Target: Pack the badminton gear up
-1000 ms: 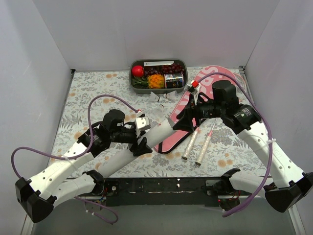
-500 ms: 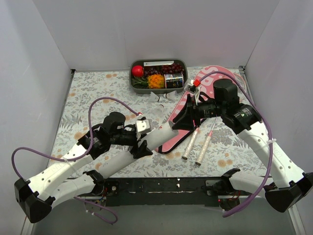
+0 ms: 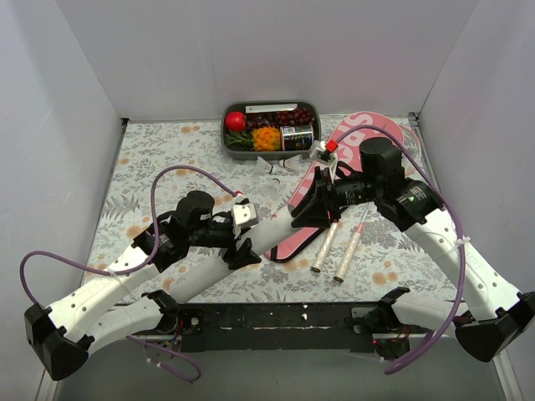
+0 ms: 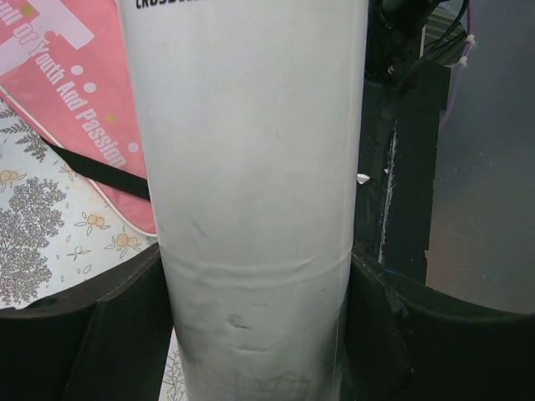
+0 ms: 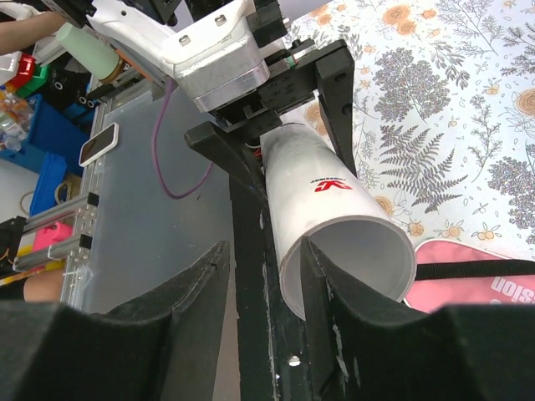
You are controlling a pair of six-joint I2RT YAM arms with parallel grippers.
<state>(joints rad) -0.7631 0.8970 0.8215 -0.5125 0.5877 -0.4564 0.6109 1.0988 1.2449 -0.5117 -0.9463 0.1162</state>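
So left gripper (image 4: 259, 351) clamps the white tube (image 4: 251, 167), aiming it at the right gripper (image 5: 263, 280). That's closing, probably for handover.

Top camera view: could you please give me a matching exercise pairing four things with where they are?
1 tube
2 bag
3 tray
4 rackets

A at the back, in the middle
B handles pointing toward the near edge
C clamped in the left gripper
D lying diagonally, back right to centre

Pairs: 1-C, 2-D, 3-A, 4-B
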